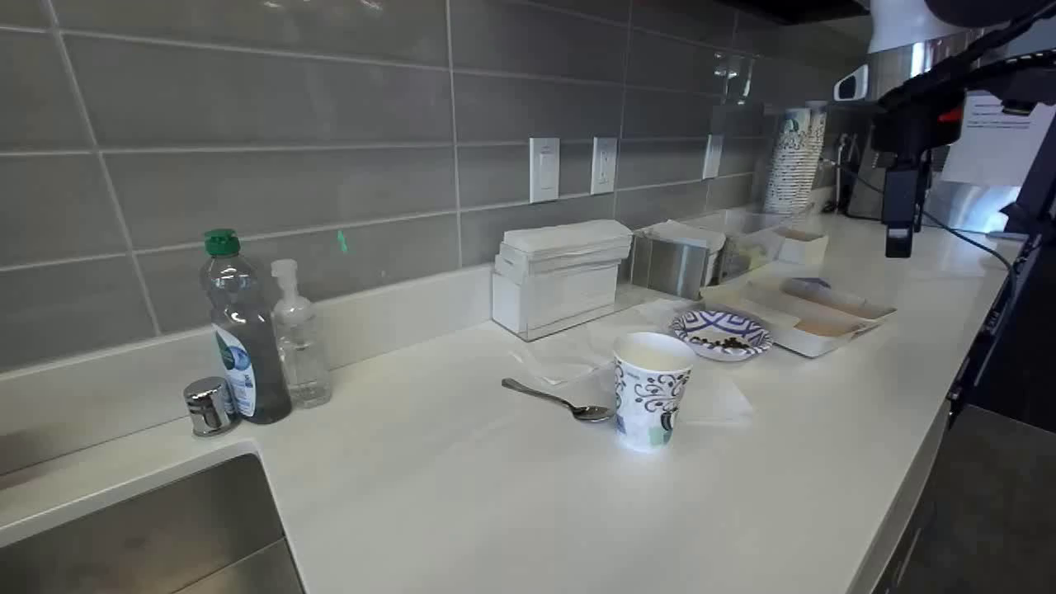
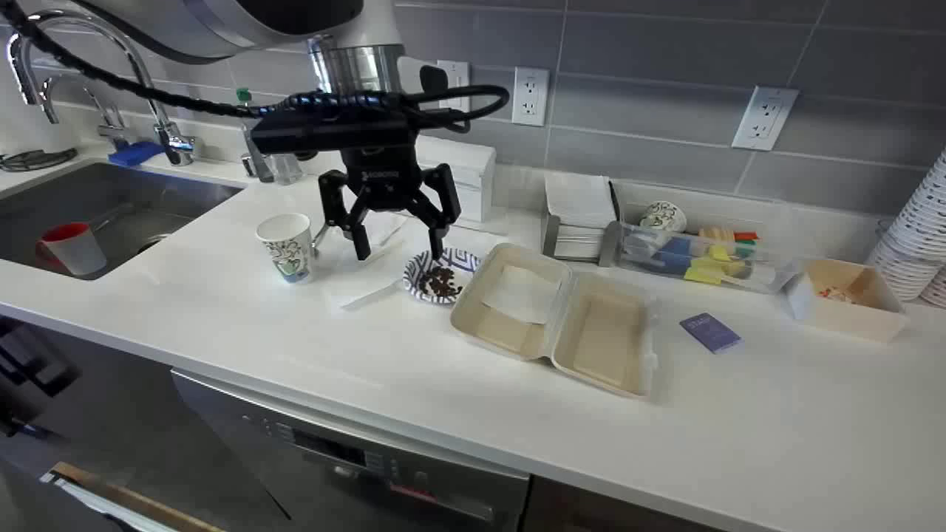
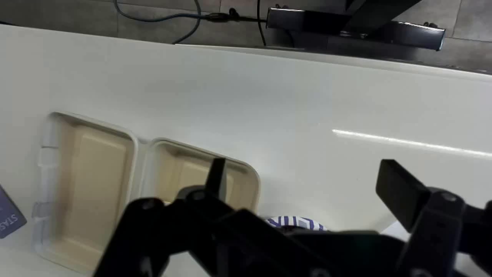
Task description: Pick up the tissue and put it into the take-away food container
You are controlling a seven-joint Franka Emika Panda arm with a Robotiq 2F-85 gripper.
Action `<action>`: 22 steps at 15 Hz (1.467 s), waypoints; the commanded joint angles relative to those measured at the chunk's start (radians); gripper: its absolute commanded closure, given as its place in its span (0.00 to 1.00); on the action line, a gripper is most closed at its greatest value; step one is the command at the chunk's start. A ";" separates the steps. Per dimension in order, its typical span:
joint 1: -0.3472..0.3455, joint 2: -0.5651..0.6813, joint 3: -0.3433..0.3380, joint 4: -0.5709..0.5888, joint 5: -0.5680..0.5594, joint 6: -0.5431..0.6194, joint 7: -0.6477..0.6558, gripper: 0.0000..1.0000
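Though downturned, end effector (image 2: 399,250) aloft; jaws wide apart (counter (image 2: 332,347) below).

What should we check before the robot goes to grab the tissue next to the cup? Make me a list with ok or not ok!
1. Gripper open and holding nothing: ok.
2. Food container open: ok, both halves face up.
3. Room inside: ok, one half is bare; a white sheet lies in the other.
4. Tissue free to lift: cannot tell; the cup stands in front of it in an exterior view, maybe on its edge.
5. Straight way to the container clear: not ok; the plate with dark bits looks in between.
6. Cup upright: ok.
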 commanded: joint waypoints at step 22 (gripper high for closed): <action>-0.037 0.614 -0.086 0.626 0.410 0.106 -0.005 0.00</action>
